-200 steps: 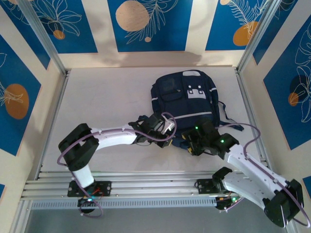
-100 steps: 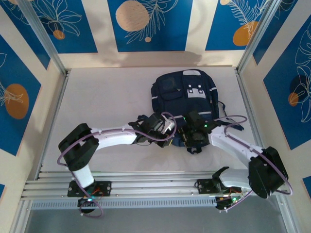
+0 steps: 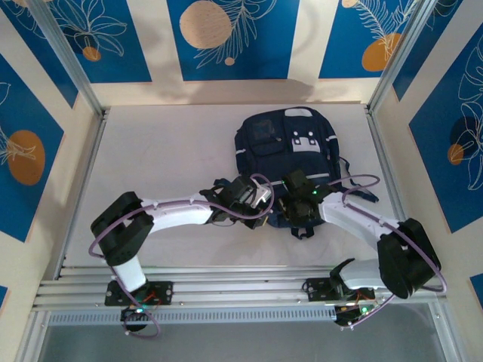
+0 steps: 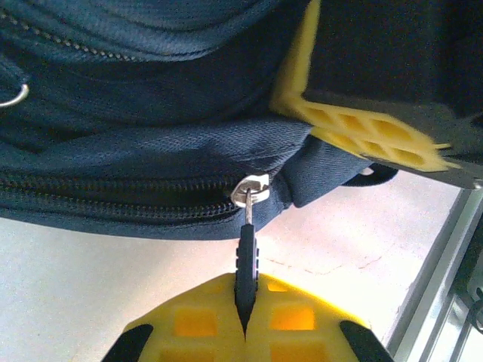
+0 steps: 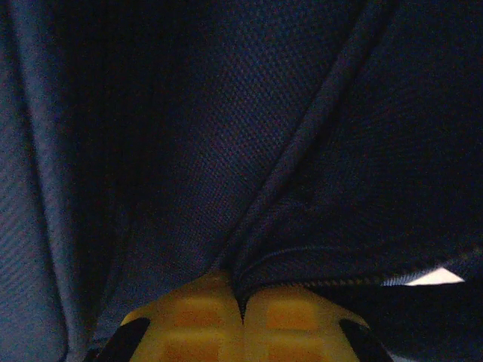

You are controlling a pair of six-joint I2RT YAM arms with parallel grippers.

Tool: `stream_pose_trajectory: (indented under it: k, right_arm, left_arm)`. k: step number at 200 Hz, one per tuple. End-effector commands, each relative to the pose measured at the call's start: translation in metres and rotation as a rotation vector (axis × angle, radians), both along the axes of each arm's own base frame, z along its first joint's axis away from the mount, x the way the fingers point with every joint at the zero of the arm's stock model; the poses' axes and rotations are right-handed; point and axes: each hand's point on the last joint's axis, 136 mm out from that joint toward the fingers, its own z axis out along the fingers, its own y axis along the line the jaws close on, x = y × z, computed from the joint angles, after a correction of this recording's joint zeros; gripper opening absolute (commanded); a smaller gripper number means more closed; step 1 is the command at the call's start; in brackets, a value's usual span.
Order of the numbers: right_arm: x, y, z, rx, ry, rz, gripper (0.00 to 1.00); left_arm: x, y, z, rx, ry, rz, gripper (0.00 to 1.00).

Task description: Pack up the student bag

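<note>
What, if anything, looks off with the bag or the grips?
Nothing stands out. The student bag lies flat on the table, with no tear or spill visible. The left gripper is shut on the zip pull at the bag's near edge. The right gripper is shut on a fold of the bag's fabric beside it.

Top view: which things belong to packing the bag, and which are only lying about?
Belong to the job: backpack; zip pull, pinched by the left fingers; right fingers, shut on the backpack's fabric.
Only surroundings: table; blue patterned walls; metal rails.
</note>
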Motion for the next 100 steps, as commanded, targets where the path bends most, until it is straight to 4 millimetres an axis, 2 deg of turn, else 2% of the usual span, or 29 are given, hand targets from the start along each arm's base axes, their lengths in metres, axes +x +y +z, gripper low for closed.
stream_pose_trajectory:
  k: [1,48,100]
  right_arm:
    - [-0.007,-0.027,0.007,-0.119,-0.023,-0.014,0.0]
    - [-0.024,-0.047,0.011,-0.162,-0.032,-0.001,0.0]
    - [-0.031,-0.059,0.014,-0.155,-0.066,0.014,0.0]
  left_arm:
    - [0.007,0.0,0.011,0.007,-0.053,0.004,0.0]
    - [0.017,0.009,0.009,0.043,-0.067,0.038,0.0]
    - [0.025,0.014,0.009,0.052,-0.069,0.059,0.0]
